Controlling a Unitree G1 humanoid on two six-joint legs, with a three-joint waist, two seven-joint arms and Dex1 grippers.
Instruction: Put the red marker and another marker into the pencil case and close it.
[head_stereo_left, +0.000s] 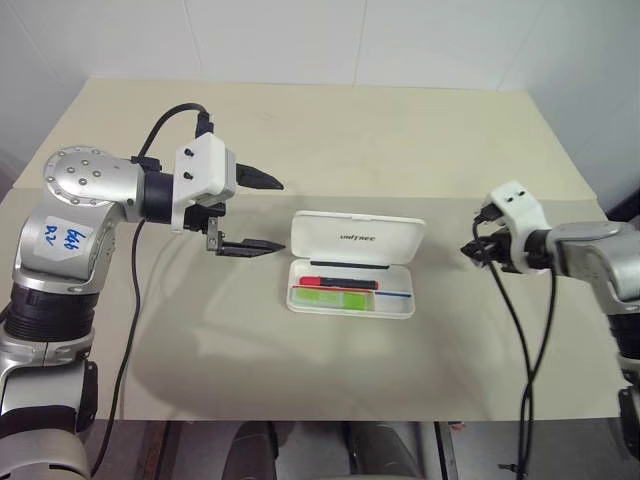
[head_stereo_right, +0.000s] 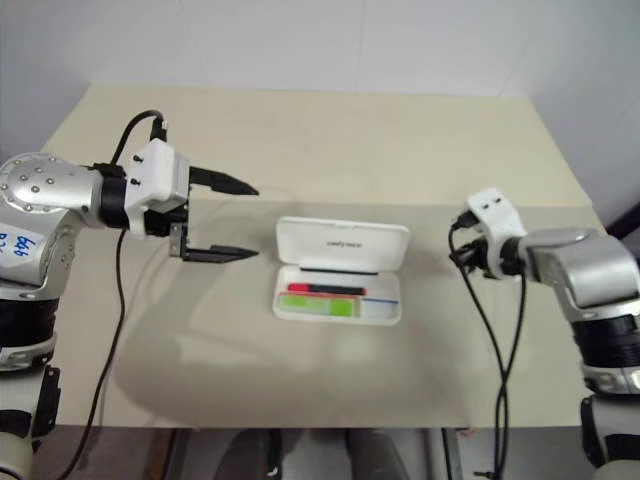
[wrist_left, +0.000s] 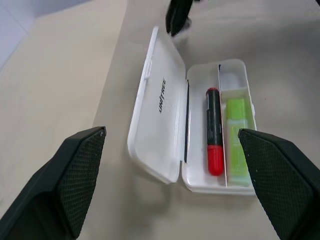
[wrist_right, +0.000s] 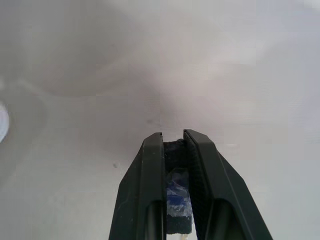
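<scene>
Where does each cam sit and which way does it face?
Head, left eye: looks forward and down at the table; open pencil case centred, left gripper and right gripper at the sides.
Head, right eye: same scene.
Left wrist: looks along its open fingers at the case holding the red marker and green marker.
Right wrist: looks along its shut fingers at bare tabletop.
Shared: the case, in the head and left wrist views.
</scene>
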